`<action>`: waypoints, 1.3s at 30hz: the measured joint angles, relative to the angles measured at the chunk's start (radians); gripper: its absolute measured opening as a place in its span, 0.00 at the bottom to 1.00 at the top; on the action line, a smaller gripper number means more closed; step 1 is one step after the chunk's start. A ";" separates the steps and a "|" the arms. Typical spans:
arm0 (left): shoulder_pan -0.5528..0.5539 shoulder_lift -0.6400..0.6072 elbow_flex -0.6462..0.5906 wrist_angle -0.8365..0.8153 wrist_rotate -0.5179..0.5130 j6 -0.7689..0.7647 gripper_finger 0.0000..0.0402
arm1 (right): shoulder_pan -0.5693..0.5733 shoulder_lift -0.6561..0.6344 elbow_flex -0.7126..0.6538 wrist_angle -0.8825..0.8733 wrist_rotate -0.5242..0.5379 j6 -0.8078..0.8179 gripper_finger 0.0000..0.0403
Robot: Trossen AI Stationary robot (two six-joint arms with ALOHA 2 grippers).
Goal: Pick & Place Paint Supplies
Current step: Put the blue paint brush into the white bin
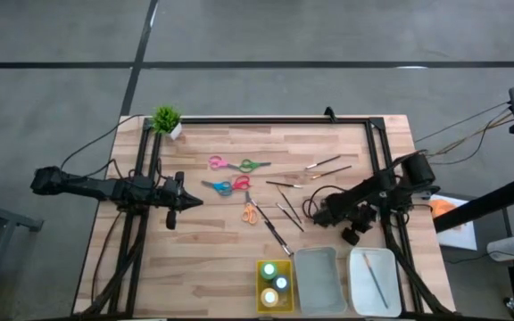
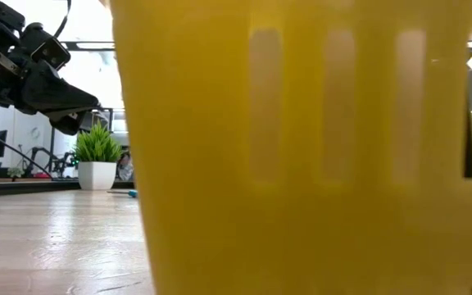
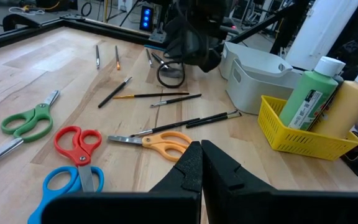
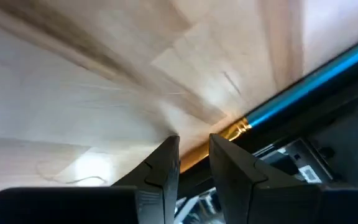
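Wooden table (image 1: 212, 259): right pincer (image 4: 193, 152) grips a blue-handled brush (image 4: 303, 90)

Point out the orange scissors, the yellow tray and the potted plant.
orange scissors (image 3: 166, 144): left wrist view, on the handle.
yellow tray (image 3: 291, 138): left wrist view, on its slotted side wall.
potted plant (image 1: 166, 119): high view, on the leaves.

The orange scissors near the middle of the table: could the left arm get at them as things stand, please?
Probably yes. The orange scissors lie flat just ahead of the shut left gripper, with bare wood between; it would need to open first.

Grey floor (image 1: 61, 36) with dark seams, bright backlit room, wooden table (image 1: 203, 259)
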 joint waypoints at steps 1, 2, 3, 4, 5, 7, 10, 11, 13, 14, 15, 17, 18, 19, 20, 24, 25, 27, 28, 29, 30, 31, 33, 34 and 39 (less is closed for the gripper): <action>0.000 0.000 0.000 0.000 0.000 0.000 0.00 | 0.000 -0.014 -0.002 -0.010 0.006 0.020 0.22; 0.000 0.000 0.000 0.000 0.000 0.000 0.00 | 0.000 -0.027 -0.003 -0.034 0.018 0.039 0.22; 0.000 0.000 0.000 0.000 0.000 0.000 0.00 | 0.002 -0.038 -0.003 -0.076 0.029 0.052 0.22; 0.000 0.000 0.000 0.000 0.000 0.000 0.00 | 0.003 -0.054 -0.007 -0.090 0.030 0.061 0.22; 0.000 0.000 0.000 0.000 0.000 0.000 0.00 | 0.007 -0.075 -0.005 -0.078 0.030 0.097 0.22; 0.000 0.000 0.000 0.000 0.000 0.000 0.00 | 0.009 -0.098 0.001 -0.053 0.023 0.225 0.22; 0.000 0.000 0.000 0.000 0.000 0.000 0.00 | 0.030 -0.135 -0.005 -0.074 0.028 0.388 0.22; 0.000 0.000 0.000 0.000 0.000 0.000 0.00 | 0.046 -0.146 -0.006 -0.073 0.027 0.405 0.22; 0.000 0.000 0.000 0.000 0.000 0.000 0.00 | 0.081 -0.156 -0.008 -0.081 0.021 0.407 0.22; 0.000 0.000 0.000 0.000 0.000 0.000 0.00 | 0.097 -0.160 -0.007 -0.077 0.014 0.406 0.22; 0.000 0.000 0.000 0.000 0.000 0.000 0.00 | 0.113 -0.161 -0.006 -0.077 0.004 0.409 0.22; 0.000 0.000 0.000 0.000 0.000 0.000 0.00 | 0.148 -0.151 -0.010 -0.081 -0.040 0.408 0.22; 0.000 0.000 0.000 0.000 0.000 0.000 0.00 | 0.169 -0.142 -0.010 -0.080 -0.052 0.405 0.22; 0.000 0.000 0.000 0.000 0.000 0.000 0.00 | 0.185 -0.133 -0.008 -0.079 -0.063 0.415 0.22; 0.000 0.000 0.000 0.000 0.000 0.000 0.00 | 0.199 -0.123 -0.008 -0.077 -0.071 0.439 0.22; 0.000 0.000 0.000 0.000 0.000 0.000 0.00 | 0.241 -0.081 -0.009 -0.051 -0.146 0.567 0.22; 0.000 0.000 0.000 0.000 0.000 0.000 0.00 | 0.254 -0.074 -0.010 -0.058 -0.171 0.586 0.22; 0.000 0.000 0.000 0.000 0.000 0.000 0.00 | 0.282 -0.059 -0.012 -0.061 -0.181 0.627 0.22; 0.000 0.000 0.000 0.000 0.000 0.000 0.00 | 0.296 -0.053 -0.013 -0.061 -0.181 0.661 0.22; 0.000 0.000 0.000 0.000 0.000 0.000 0.00 | 0.309 -0.049 -0.017 -0.060 -0.180 0.702 0.22; 0.000 0.000 0.000 0.000 0.000 0.000 0.00 | 0.321 -0.046 -0.019 -0.060 -0.180 0.746 0.22; 0.000 0.000 0.000 0.000 0.000 0.000 0.00 | 0.329 -0.042 -0.022 -0.059 -0.180 0.788 0.22; 0.000 0.000 0.000 0.000 0.000 0.000 0.00 | 0.340 -0.042 -0.024 -0.050 -0.180 0.846 0.22; 0.000 0.000 0.000 0.000 0.000 0.000 0.00 | 0.343 -0.046 -0.026 -0.044 -0.178 0.863 0.22; 0.000 0.000 0.000 0.000 0.000 0.000 0.00 | 0.348 -0.066 -0.033 -0.029 -0.167 0.905 0.22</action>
